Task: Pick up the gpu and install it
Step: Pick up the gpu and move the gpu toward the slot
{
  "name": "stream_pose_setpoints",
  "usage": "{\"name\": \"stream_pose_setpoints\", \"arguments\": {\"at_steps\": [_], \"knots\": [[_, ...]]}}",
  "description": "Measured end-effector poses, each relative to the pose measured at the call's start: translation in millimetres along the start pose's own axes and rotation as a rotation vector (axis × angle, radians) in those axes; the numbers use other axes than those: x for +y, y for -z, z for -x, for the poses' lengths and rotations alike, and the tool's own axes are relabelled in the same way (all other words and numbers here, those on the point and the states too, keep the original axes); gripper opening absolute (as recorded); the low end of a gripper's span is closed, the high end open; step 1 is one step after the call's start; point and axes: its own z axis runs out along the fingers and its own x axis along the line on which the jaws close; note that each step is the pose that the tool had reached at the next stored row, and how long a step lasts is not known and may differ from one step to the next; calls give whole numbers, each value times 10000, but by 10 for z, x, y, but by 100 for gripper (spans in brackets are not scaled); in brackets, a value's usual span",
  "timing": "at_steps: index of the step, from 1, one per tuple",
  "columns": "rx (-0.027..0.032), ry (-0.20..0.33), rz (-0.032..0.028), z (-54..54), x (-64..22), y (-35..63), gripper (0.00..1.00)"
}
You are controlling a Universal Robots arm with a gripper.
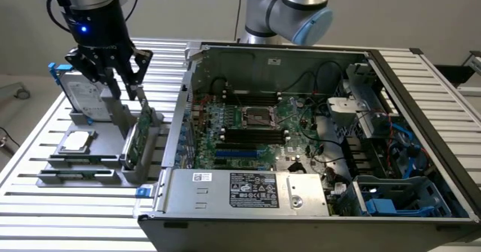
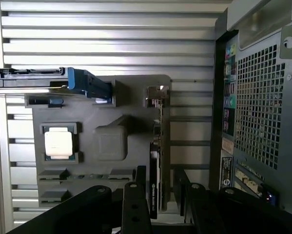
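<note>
Standing at the exterior view's left: grey fixture (image 1: 112, 177) with hard drive (image 1: 79, 94) and gpu (image 1: 139, 139) on edge, unlifted. Gripper (image 1: 126, 95) just above, jaws spread, grasping nothing. Right: open computer case (image 1: 421, 122), motherboard (image 1: 255, 128); installation undone. Wrist view adds the card edge-on between fingers (image 2: 136, 209) and the case's perforated rear panel (image 2: 262, 97).

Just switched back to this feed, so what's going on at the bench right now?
The arm's gripper hangs over the grey parts holder beside the open computer case. Its fingers are open and lined up on either side of the gpu. The gpu stands on edge in its slot in the holder and is not yet gripped or lifted.
</note>
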Motion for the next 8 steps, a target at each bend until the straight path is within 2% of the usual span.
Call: {"name": "stream_pose_setpoints", "arguments": {"at_steps": [8], "knots": [[-1, 149, 0, 0, -11, -146, 36]]}}
